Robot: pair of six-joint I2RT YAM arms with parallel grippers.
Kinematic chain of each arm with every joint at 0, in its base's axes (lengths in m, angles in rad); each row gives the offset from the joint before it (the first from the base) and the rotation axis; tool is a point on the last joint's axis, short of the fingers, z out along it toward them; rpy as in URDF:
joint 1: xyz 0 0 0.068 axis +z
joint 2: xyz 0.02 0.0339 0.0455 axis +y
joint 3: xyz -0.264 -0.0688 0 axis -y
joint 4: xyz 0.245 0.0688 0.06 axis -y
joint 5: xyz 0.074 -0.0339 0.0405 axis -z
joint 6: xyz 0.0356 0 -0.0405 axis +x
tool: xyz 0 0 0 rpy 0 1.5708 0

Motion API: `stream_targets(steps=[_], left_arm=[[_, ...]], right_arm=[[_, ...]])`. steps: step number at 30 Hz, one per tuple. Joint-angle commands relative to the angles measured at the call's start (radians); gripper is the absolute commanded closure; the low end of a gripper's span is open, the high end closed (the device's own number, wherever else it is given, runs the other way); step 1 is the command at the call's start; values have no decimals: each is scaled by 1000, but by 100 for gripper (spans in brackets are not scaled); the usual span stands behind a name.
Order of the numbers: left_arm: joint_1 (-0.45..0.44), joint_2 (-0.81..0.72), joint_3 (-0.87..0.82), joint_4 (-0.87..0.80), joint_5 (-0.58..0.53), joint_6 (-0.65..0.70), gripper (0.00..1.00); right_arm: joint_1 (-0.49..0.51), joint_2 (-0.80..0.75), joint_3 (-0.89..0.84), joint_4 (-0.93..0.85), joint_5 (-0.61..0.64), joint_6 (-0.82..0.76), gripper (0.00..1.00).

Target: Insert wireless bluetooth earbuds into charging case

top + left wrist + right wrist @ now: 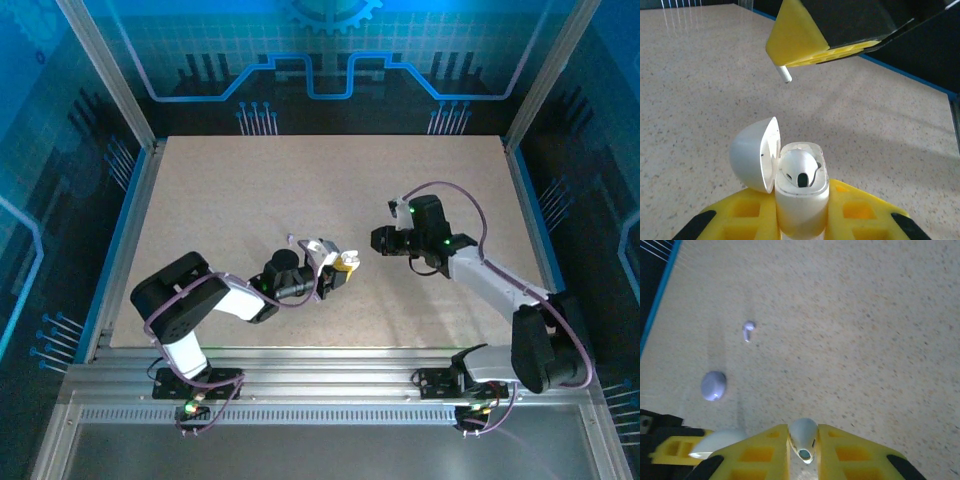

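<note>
the step in hand is the seating of a white earbud [803, 436]. the right tool [804, 452] is clamped on it, its stem poking out below the yellow fingers [790, 40]. the bud hangs in the air above and just beyond the white charging case [801, 205]. the left tool [340, 266] is closed tight around the body of that case and holds it off the tabletop [300, 170], about midway between the left and right edges and nearer the near edge. the lid [752, 155] is swung open to one side. one bud [799, 167] appears to sit in the case already, so my guess is that this is the second of the white pair.

the next move calls for bringing the stem over the free socket, matching its tilt to the well, and lowering slowly. the fit looks tight, and a skewed bud would likely jam or drop.

a lavender earbud [748, 331] and a round lavender case [713, 385] lie on the tabletop slightly left of its middle, apart from each other.

the tabletop is pale, speckled and matte, with soft shadows. around it stand metal frame posts and blue-lit panels with a circuit pattern.
</note>
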Motion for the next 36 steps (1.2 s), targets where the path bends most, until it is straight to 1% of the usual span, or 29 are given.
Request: stream_targets(steps=[1, 12, 22, 36], left_arm=[[-9, 19, 33, 89, -18, -16, 80], [-9, 42, 45, 156, -51, -41, 80], [-9, 49, 67, 173, -62, -58, 80], [-9, 70, 72, 263, -87, -96, 80]], right_arm=[[23, -50, -26, 84, -24, 32, 81], [75, -102, -79, 207, -64, 122, 80], [99, -114, -75, 196, -52, 128, 80], [104, -138, -99, 194, -33, 126, 80]])
